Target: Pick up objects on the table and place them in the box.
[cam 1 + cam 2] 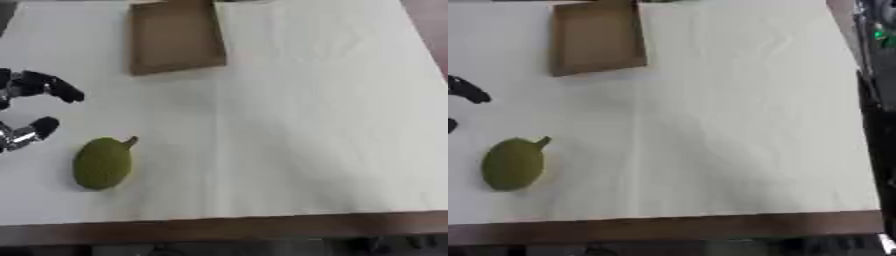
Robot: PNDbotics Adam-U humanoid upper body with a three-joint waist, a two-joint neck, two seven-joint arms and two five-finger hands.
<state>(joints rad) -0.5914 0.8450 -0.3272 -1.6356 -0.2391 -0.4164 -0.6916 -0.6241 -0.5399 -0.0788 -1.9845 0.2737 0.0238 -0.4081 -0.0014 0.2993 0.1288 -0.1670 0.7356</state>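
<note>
**A:** Where was the thing to be picked up?

**B:** 1 green fruit (103, 163) with a short stem lay on its side on the white-covered desk (306, 125), near the front-left corner. The cardboard box (175, 37) sat well apart from it, at the far edge, open-topped and apparently empty.

**A:** And the left robot hand (31, 107)?

**B:** It showed at the left edge, just beside the fruit but apart from it. Its fingers were parted with a slight curl, thumb below, holding nothing. The right robot hand was not in view.

**A:** What could have gone wrong from there?

**B:** As I judged it, the fruit was rounded, so a finger touching it off-centre could have rolled it, and the desk's front edge was near. The stem pointed up and to the right, so a grasp around the body looked safer than one near the stem. The carry to the box was long, and a fruit held only at the fingertips might have slipped on the way.

**A:** Any writing or brands?

**B:** None that I could read on the box, the fruit or the cloth.
</note>
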